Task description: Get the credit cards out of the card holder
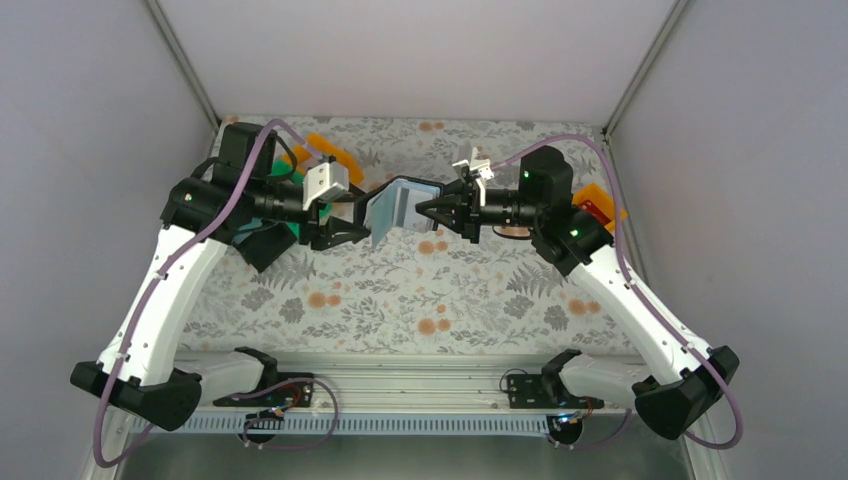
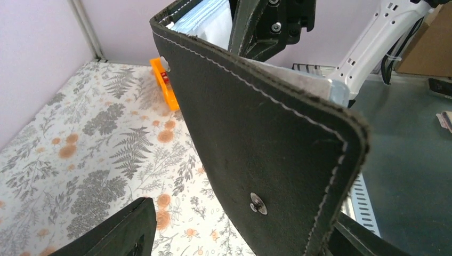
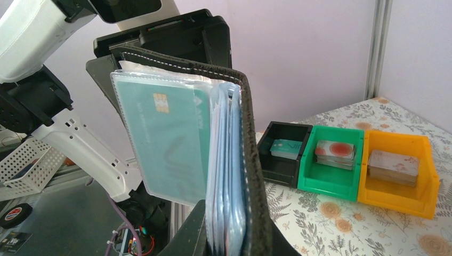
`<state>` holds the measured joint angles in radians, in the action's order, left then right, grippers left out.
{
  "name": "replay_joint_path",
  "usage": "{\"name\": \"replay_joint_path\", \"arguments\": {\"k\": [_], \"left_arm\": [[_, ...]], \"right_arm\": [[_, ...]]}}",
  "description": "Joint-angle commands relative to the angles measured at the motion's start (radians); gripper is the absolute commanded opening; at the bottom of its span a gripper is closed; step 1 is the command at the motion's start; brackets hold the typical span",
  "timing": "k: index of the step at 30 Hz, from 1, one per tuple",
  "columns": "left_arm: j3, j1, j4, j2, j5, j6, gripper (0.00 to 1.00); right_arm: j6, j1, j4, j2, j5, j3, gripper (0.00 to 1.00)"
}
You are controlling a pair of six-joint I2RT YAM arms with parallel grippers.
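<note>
Nearest in, over the middle of the floral table (image 1: 400, 300), the two arms meet nose to nose. The card holder (image 1: 398, 207) hangs between them, held on edge and off the surface. The right gripper (image 1: 425, 208) comes in from the right, jaws closed on the holder's right-hand edge; on its own wrist camera the wallet stands straight out from between its fingers. The left gripper (image 1: 355, 222) sits on the left with jaws spread, straddling the black outer cover. One finger (image 2: 125, 229) stands apart from the leather; the other seems to touch it.

My read: the right arm is the anchor, so it holds firm. The left should go for one card only, pinching a bare card edge rather than sleeve plastic. It should draw straight along the pocket, or the holder twists. Where the sleeves open, I can't tell.

The holder itself is black with pale stitching and a metal snap stud (image 2: 258, 204). Inside is a fan of clear sleeves, the front one showing a teal credit card (image 3: 165, 138) with a chip.

Far left, a black tray (image 3: 277, 170), green tray (image 3: 325, 186) and orange tray (image 3: 394, 201) stand in a row with cards inside.
</note>
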<state>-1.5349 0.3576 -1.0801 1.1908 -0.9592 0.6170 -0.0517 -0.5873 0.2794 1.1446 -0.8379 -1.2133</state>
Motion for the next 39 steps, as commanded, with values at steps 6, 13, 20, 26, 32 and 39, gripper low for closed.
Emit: {"name": "replay_joint_path", "arguments": {"k": [6,13,20,26,32,39], "left_arm": [[-0.013,0.015,0.007,0.011,-0.041,0.003,0.72],[-0.002,0.019,0.034,0.012,-0.028,-0.026,0.84],[-0.008,0.021,0.057,0.028,-0.004,-0.051,0.76],[-0.005,0.023,0.071,0.035,-0.001,-0.065,0.65],[-0.016,0.031,0.086,0.064,-0.008,-0.083,0.48],[-0.019,0.04,0.082,0.064,-0.039,-0.071,0.17]], "right_arm": [[-0.009,0.007,-0.012,-0.017,0.004,-0.035,0.04],[-0.015,0.006,-0.02,-0.013,0.009,-0.035,0.05],[-0.014,0.007,-0.02,-0.013,0.004,-0.031,0.05],[-0.014,0.007,-0.024,-0.01,-0.002,-0.027,0.05],[-0.012,0.007,-0.029,0.009,-0.072,-0.028,0.07],[-0.002,0.006,-0.025,0.026,-0.109,-0.029,0.08]]}}
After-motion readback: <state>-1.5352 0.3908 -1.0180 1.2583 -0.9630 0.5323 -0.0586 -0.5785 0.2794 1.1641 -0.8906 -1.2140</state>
